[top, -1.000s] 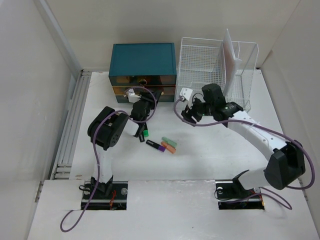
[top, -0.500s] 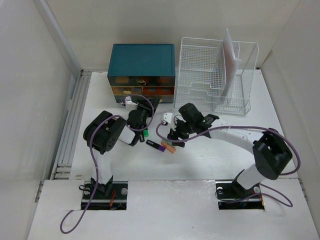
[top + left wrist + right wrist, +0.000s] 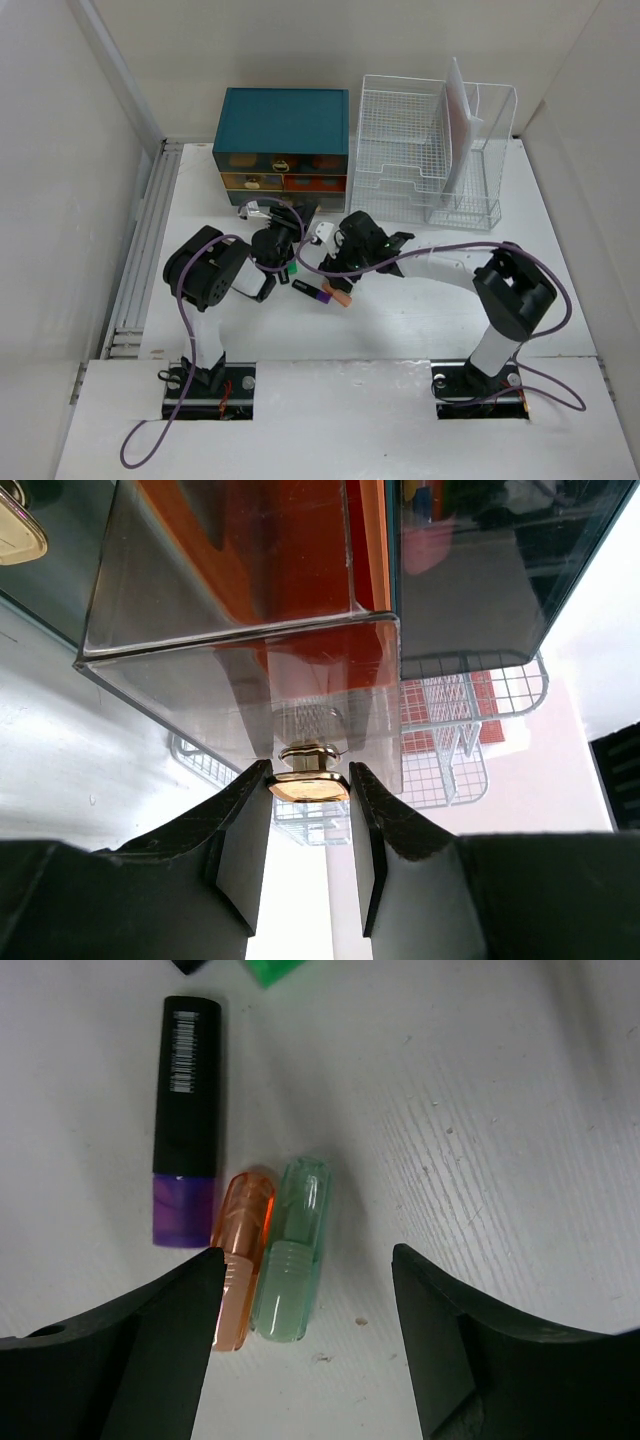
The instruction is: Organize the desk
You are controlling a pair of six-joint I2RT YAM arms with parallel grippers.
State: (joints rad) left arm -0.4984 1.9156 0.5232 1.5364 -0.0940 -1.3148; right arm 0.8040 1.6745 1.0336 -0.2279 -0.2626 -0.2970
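The teal drawer chest [image 3: 283, 125] stands at the back of the desk [image 3: 420, 320], the broad white top that lies beneath both arms in the overhead view; just in front of the chest's lower row the left gripper [image 3: 310, 792] is pressed together on the gold knob [image 3: 308, 780] of a clear drawer [image 3: 240, 650], one finger touching each side of the knob; the drawer's see-through front and side wall stand out from the chest's face, with orange showing through them; in front of the chest and a little toward its right side, the right gripper [image 3: 307, 1260] hangs over the desk with its fingers spread wide; under it an orange highlighter [image 3: 240, 1260] and a pale green highlighter [image 3: 293, 1250] lie side by side, touching, and a black highlighter with a purple cap [image 3: 187, 1090] lies just beside the orange one; a white wire rack [image 3: 400, 130] stands just to the right of the chest, holding upright white sheets [image 3: 458, 105]
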